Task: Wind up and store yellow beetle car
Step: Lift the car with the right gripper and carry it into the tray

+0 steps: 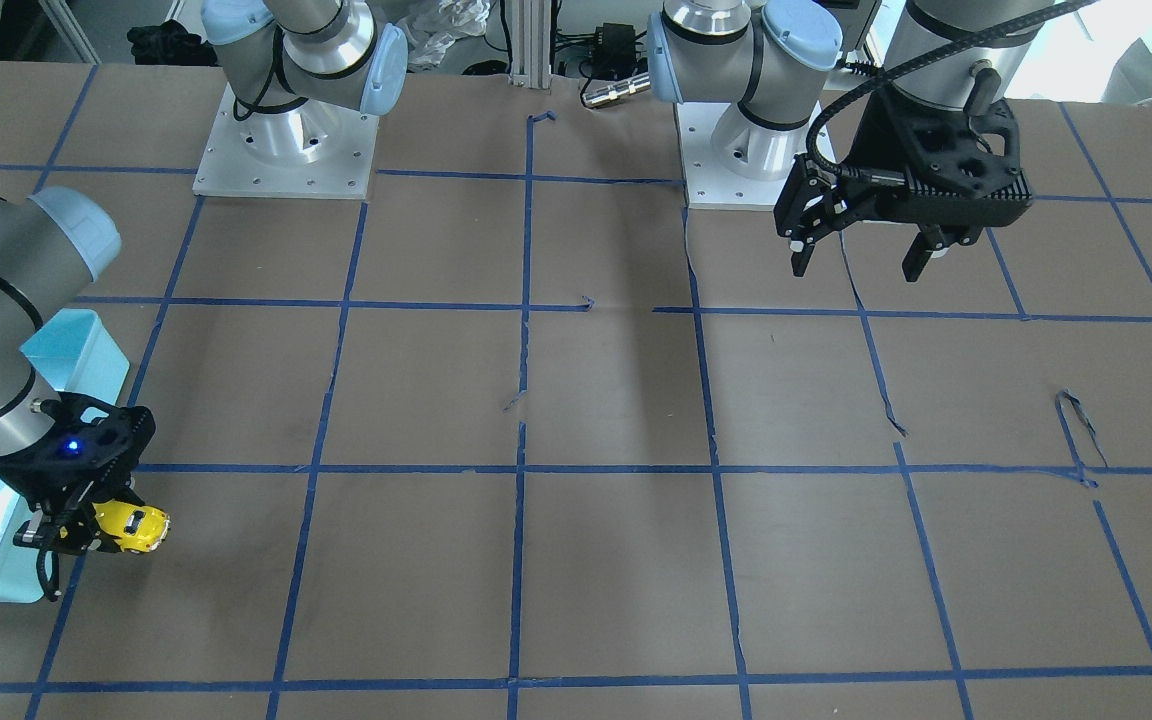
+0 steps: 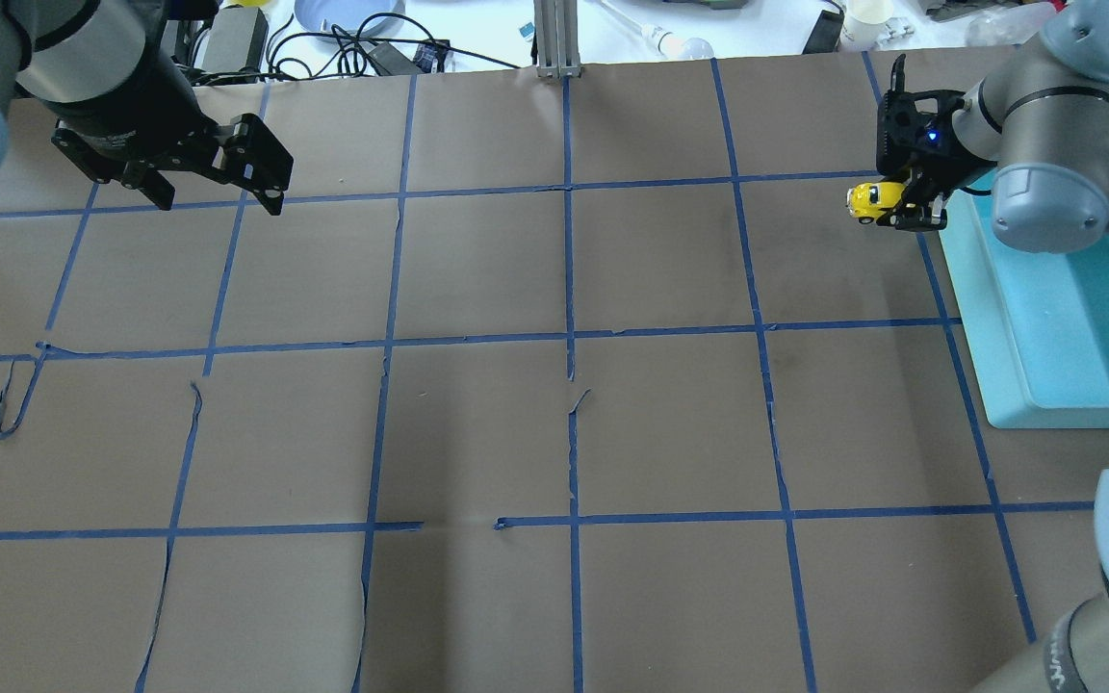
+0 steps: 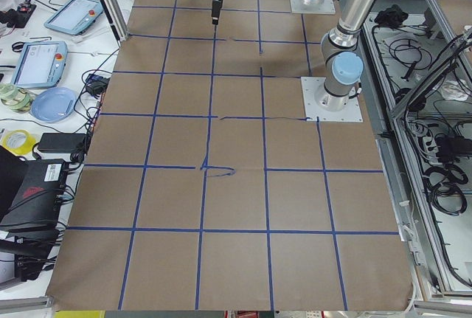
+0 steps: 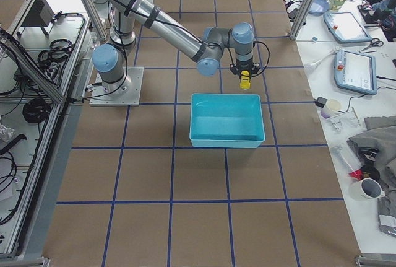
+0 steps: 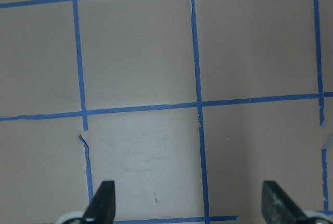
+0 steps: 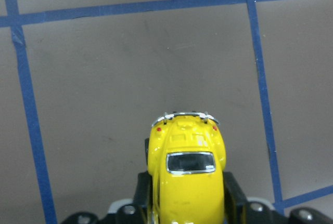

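Right gripper clamps yellow car by its sides, above brown table, just outside far end of blue bin. Left gripper hangs wide apart, empty, well away. Car picked up; winding cannot be judged. Probably left: carry over bin, release.

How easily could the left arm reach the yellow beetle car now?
Probably not at all. The yellow beetle car sits clamped in the right tool near the blue bin, while the open left tool hangs far off over the opposite end of the table.
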### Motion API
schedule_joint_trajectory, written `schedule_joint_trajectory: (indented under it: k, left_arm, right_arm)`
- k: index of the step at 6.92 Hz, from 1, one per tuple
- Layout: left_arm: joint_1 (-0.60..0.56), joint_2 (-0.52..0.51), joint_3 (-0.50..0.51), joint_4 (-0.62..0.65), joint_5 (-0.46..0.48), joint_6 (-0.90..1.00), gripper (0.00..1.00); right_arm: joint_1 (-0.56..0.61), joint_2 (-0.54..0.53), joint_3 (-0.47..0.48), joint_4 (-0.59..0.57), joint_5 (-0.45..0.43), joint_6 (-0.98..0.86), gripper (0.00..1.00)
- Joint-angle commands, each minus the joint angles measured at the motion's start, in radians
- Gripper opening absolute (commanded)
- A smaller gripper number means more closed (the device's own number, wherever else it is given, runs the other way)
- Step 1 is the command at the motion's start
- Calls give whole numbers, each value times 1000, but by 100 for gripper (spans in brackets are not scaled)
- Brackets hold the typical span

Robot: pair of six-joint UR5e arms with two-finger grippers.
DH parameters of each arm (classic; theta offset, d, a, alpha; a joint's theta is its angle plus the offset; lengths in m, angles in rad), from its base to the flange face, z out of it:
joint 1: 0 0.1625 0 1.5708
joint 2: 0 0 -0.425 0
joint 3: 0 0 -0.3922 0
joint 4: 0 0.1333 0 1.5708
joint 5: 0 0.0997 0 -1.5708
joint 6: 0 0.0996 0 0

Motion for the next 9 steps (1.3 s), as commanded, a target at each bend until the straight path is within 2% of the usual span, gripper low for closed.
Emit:
schedule_joint_trajectory:
  k: [1, 3, 6, 8, 9]
  left_arm:
    - [0, -2, 3, 1, 1, 0, 100]
    - [-1, -3, 3, 1, 0, 0, 100]
    - [-1, -2, 3, 1, 0, 0, 100]
    - [-2, -2, 5, 1, 0, 0, 100]
    - [-1, -5, 8, 1, 0, 0, 100]
  right_arm:
    - [-6, -21, -49, 58, -29, -1, 7]
    - [-46, -24, -78, 98, -91, -20, 5]
    - [-224, -23, -75, 138, -89, -251, 5]
    - [-268, -15, -63, 156, -129, -470, 4]
    - [-281, -7, -55, 158, -140, -480, 4]
